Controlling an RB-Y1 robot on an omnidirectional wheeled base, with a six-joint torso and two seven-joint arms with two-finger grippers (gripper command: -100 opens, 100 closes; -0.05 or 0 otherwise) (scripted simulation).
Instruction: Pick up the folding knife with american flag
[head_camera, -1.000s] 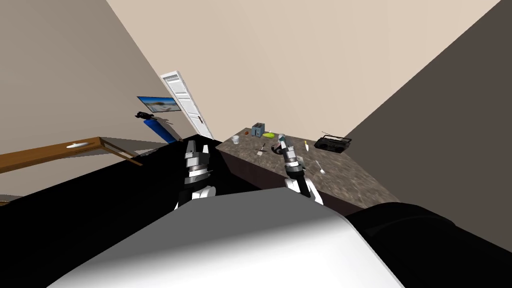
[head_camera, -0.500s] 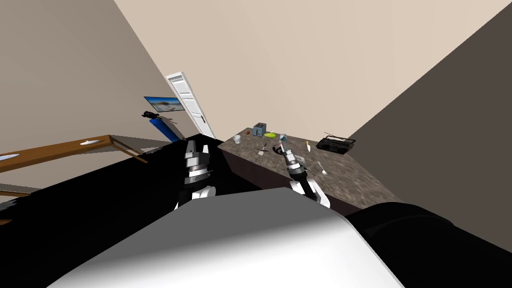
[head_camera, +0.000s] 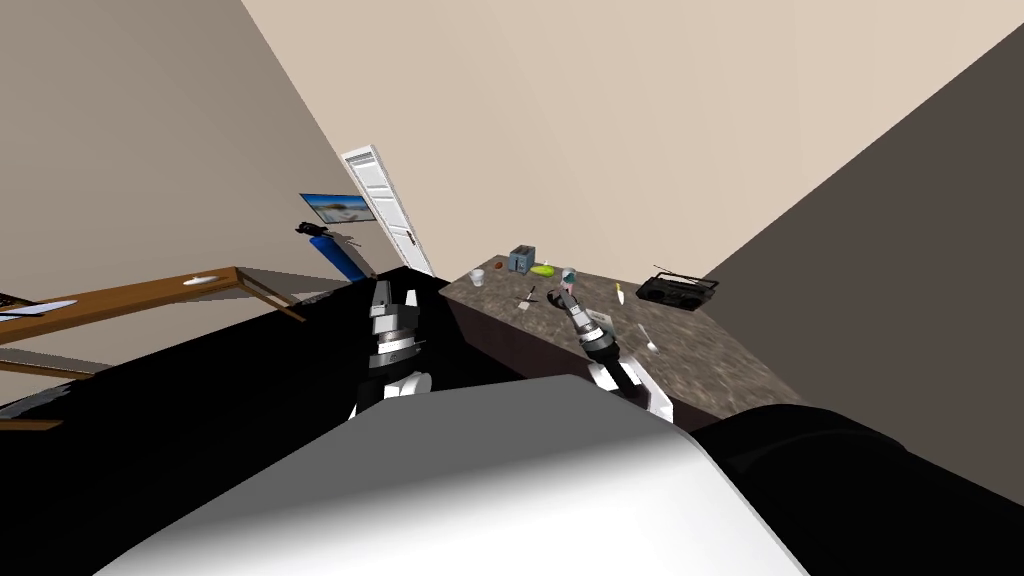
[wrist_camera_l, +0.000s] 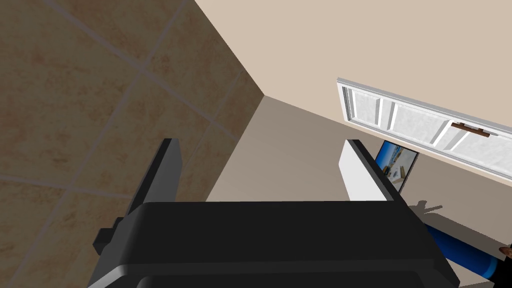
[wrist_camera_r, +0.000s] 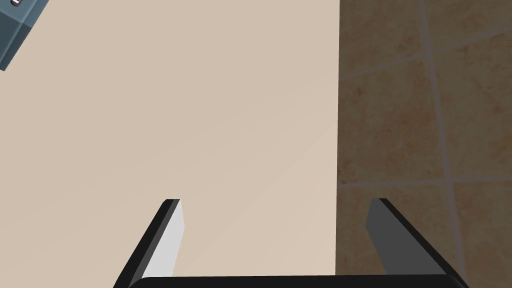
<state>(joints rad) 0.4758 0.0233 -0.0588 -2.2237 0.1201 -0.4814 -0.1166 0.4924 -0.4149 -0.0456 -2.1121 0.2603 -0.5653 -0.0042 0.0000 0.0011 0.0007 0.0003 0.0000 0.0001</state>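
hovering over 1 counter (head_camera: 700, 360), right hand (head_camera: 562, 293) fingers spread, 1 toaster (head_camera: 519, 260), 1 radio (head_camera: 678, 290)

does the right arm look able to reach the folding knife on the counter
Probably yes: the right hand is open over the counter, close by the folding knife, nothing between. It points at the wall, so must tilt down.

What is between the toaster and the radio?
Head view: between toaster and radio lie a green thing, a teal cup and a white knife.

Beige walls; white door (head_camera: 385, 210) far back; wooden table (head_camera: 120, 297) left; speckled brown counter (head_camera: 700, 365) right.
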